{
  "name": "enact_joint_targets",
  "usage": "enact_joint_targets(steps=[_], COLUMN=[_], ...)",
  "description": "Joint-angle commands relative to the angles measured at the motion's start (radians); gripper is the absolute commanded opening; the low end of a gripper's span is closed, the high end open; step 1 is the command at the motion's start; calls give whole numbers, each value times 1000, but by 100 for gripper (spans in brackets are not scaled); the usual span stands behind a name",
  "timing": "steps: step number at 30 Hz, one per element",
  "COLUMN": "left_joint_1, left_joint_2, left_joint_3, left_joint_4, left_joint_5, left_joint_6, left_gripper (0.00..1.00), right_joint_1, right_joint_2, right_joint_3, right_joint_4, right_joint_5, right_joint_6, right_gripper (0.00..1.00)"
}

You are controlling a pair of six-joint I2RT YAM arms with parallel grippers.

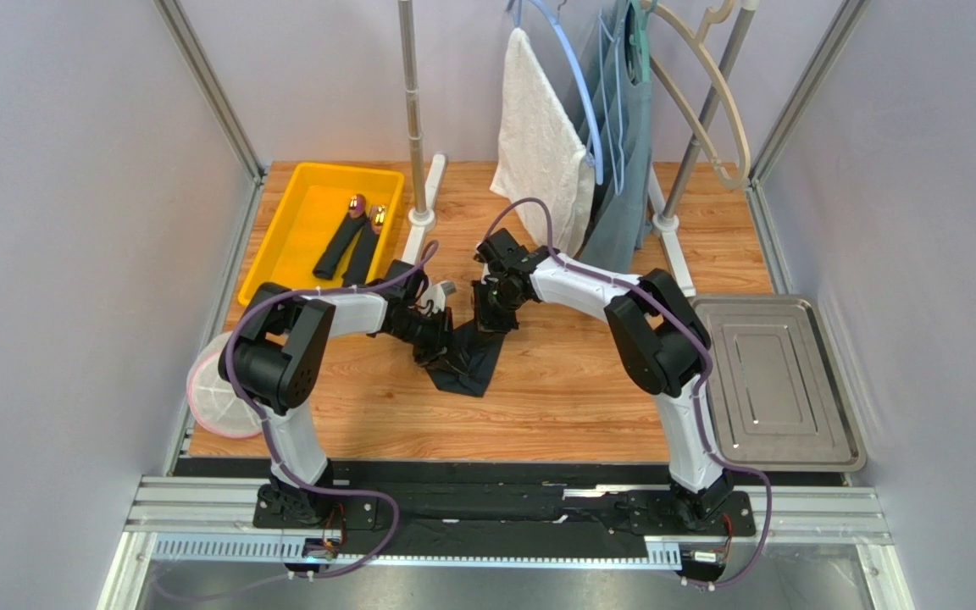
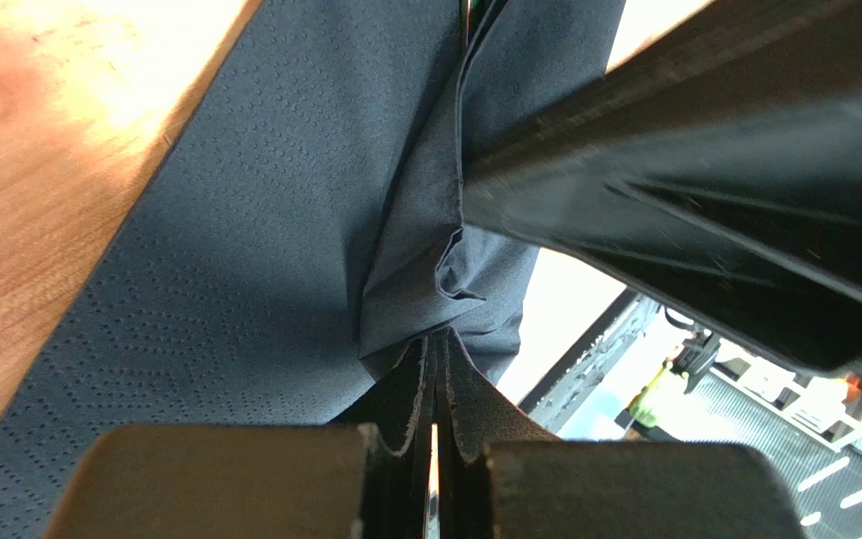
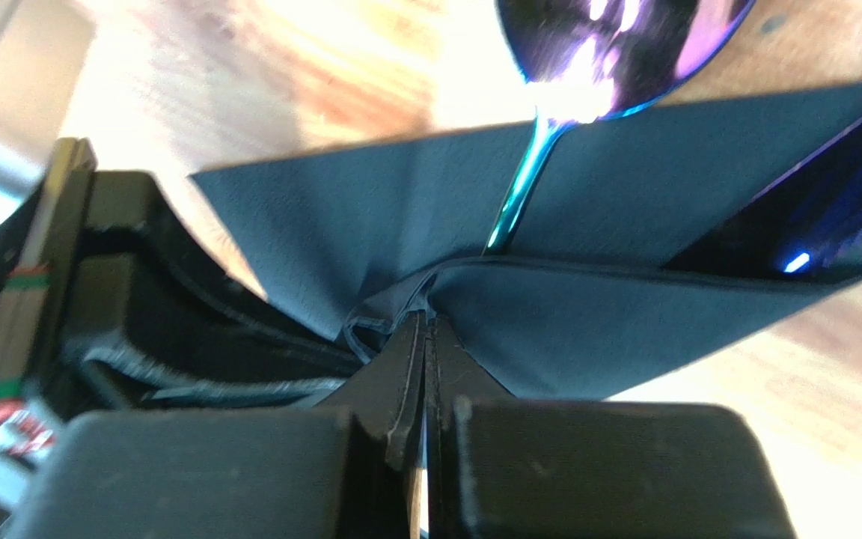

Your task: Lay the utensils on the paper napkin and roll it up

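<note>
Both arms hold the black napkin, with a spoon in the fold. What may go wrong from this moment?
1. The left fingers and right fingers are both shut on the thin paper napkin; pulling apart might tear it.
2. The spoon has its head outside the fold, so it may slide out.

The light-brown wooden table (image 1: 582, 381) carries a thin matte black paper napkin (image 1: 470, 369), lying creased right under the left gripper (image 1: 435, 341) and the right gripper (image 1: 491, 325) (each pinches a fold of it). An iridescent purple-gold spoon (image 3: 615, 45) rests just beyond the right gripper, its stem running into the napkin's fold. A yellow plastic bin (image 1: 279, 223) sits well beyond the left gripper. A flat rectangular metal tray (image 1: 837, 445) lies well to the right of the right gripper.
</note>
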Motion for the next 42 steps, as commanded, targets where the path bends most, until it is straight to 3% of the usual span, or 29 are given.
enact_joint_targets(steps=[1,6,9,12,15,21,26,36,42], left_joint_1=[6,10,24,49,78,98,87,20,21], left_joint_2=[24,10,-25,-85,-168,-300,-271,-138,-26], left_joint_3=[-6,-9,-19,-39,-44,-46,-90,-115,-92], left_joint_4=[-3,-1,20,54,52,20,78,272,209], left_joint_5=[-57,-52,-38,-3,15,55,88,82,0], left_joint_6=[10,5,-2,-15,1,30,-41,-179,-160], left_gripper=[0,1,8,25,34,37,34,16,1], right_joint_1=[7,9,9,13,18,18,18,4,-16], right_joint_2=[29,66,84,96,98,84,89,112,115], right_joint_3=[40,37,28,27,19,-4,-18,34,86], right_joint_4=[27,-16,-48,-77,-105,-117,-142,-192,-209], right_joint_5=[41,60,72,86,95,11,-71,-166,-161], right_joint_6=[-12,-24,-48,-91,-145,-265,-406,-565,-597], right_gripper=[0,0,0,0,0,0,0,0,0])
